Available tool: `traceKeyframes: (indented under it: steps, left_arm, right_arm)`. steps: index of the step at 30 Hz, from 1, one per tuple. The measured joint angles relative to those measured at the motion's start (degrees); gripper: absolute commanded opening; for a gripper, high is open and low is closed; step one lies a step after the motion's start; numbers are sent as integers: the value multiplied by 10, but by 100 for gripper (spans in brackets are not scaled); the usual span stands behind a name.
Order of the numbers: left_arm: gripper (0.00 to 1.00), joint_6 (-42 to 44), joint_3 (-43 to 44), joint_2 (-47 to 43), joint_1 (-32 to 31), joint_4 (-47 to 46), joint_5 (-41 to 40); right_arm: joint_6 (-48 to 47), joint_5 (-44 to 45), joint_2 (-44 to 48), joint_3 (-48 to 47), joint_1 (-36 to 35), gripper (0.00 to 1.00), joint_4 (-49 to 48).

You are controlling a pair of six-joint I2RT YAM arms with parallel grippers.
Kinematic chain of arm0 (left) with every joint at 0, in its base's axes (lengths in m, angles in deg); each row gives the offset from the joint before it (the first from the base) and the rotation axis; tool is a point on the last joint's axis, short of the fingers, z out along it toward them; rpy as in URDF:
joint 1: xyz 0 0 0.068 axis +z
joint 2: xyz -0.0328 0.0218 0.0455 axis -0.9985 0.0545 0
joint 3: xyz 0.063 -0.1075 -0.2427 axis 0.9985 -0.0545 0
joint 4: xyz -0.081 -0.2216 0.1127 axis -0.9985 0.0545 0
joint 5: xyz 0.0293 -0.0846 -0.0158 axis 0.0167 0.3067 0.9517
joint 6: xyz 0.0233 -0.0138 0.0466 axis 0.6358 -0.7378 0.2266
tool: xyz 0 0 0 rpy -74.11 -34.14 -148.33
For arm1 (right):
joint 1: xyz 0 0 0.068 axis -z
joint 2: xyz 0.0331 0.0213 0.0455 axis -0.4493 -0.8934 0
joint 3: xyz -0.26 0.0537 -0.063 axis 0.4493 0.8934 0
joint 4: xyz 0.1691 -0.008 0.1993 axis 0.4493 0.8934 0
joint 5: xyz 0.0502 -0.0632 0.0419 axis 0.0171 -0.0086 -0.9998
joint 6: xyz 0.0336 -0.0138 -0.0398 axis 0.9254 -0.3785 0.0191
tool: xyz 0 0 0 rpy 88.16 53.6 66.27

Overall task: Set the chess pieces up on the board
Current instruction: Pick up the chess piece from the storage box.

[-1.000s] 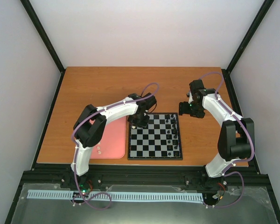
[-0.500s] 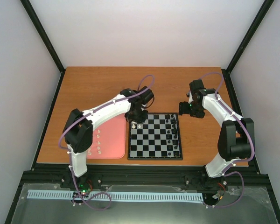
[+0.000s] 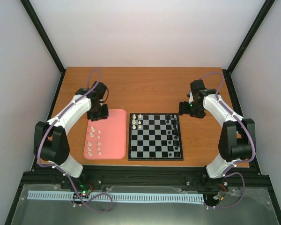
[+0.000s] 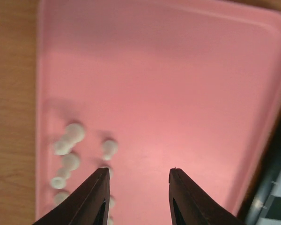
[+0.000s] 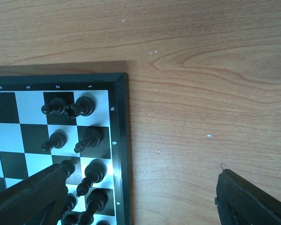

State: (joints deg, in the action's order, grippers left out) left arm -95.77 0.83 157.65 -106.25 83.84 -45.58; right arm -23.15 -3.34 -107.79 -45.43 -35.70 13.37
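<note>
Several white chess pieces point(image 3: 94, 139) lie in rows on the left side of a pink tray point(image 3: 113, 140). A small group of white pieces point(image 3: 136, 120) stands on the far-left squares of the board point(image 3: 152, 140). My left gripper point(image 3: 98, 115) hovers over the tray's far end. In the left wrist view it point(image 4: 138, 171) is open with only bare pink between its fingers, and white pieces point(image 4: 70, 140) lie just left of its left finger. My right gripper point(image 3: 185, 108) is open over the table beside the board's far-right corner, holding nothing point(image 5: 144, 172).
Black pieces point(image 3: 174, 133) fill the board's two right-hand columns and show close up point(image 5: 86, 137) beside its black border point(image 5: 120, 140). Wooden table point(image 5: 201, 93) lies right of the board. The enclosure's walls and black frame posts surround the table.
My left arm has swung from the board's far-left corner back over the pink tray, its jaws opening on the way. A white piece stays where it was. The right arm has not moved.
</note>
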Motion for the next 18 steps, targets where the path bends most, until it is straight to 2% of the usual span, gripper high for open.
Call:
traceKeyframes:
  steps: [2, 6, 13, 18]
  left_arm:
    - [38, -1, -31, -4, 44, -2, 5]
    - [37, -1, -47, -4, 84, -9, 6]
    - [35, -7, -96, -13, 132, -32, 19]
    - [35, -12, -115, -13, 141, -37, 22]
  right_arm:
    - [0, 0, 0, 0, 0, 100, 0]
    - [0, 0, 0, 0, 0, 100, 0]
    - [0, 0, 3, 1, 0, 100, 0]
    - [0, 1, 6, 1, 0, 100, 1]
